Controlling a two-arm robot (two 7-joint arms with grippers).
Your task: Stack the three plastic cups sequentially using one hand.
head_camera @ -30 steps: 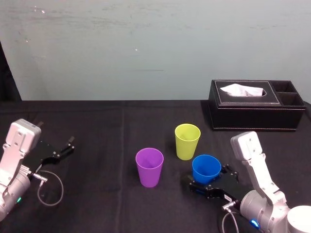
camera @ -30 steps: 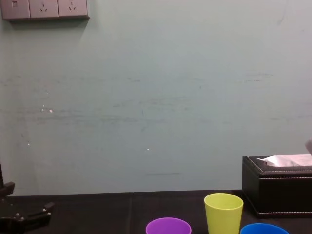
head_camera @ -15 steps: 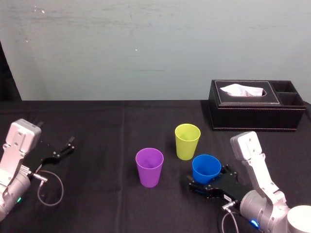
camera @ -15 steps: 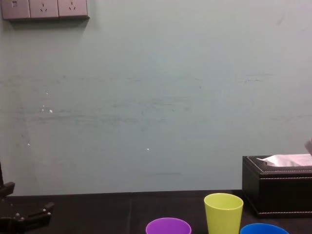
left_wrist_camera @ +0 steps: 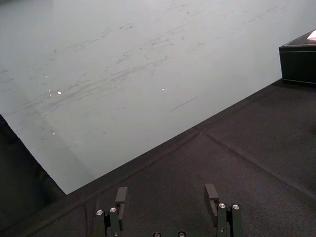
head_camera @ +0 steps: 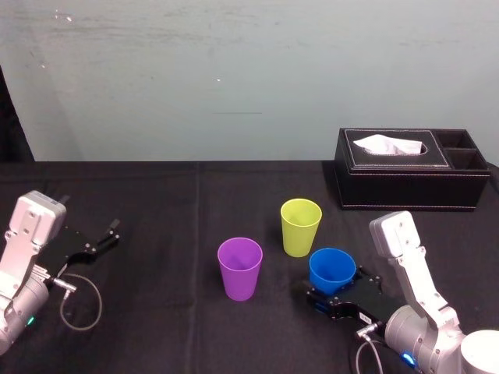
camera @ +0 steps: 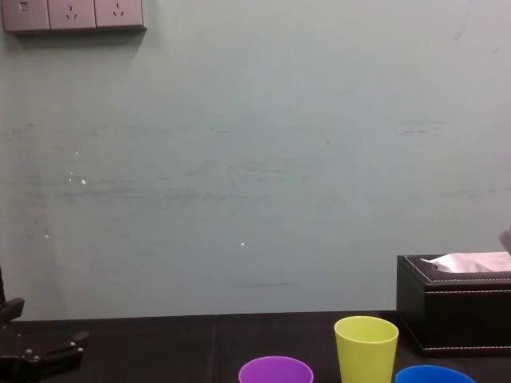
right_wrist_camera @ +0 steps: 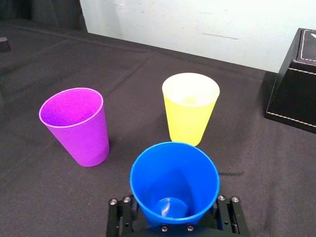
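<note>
Black table (head_camera: 156,202), pale wall (head_camera: 234,78) — right gripper (right_wrist_camera: 175,213) clasping blue cup (right_wrist_camera: 174,170)

Chest view: purple cup (camera: 275,370), blue cup (camera: 433,374) cropped.

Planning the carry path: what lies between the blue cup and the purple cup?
Bare black tablecloth only, between blue cup and purple cup; the right wrist view shows it.

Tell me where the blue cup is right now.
In the head view the blue cup stands right of centre, gripped by the right gripper, nearer the robot than the yellow-green cup and right of the purple cup.
</note>
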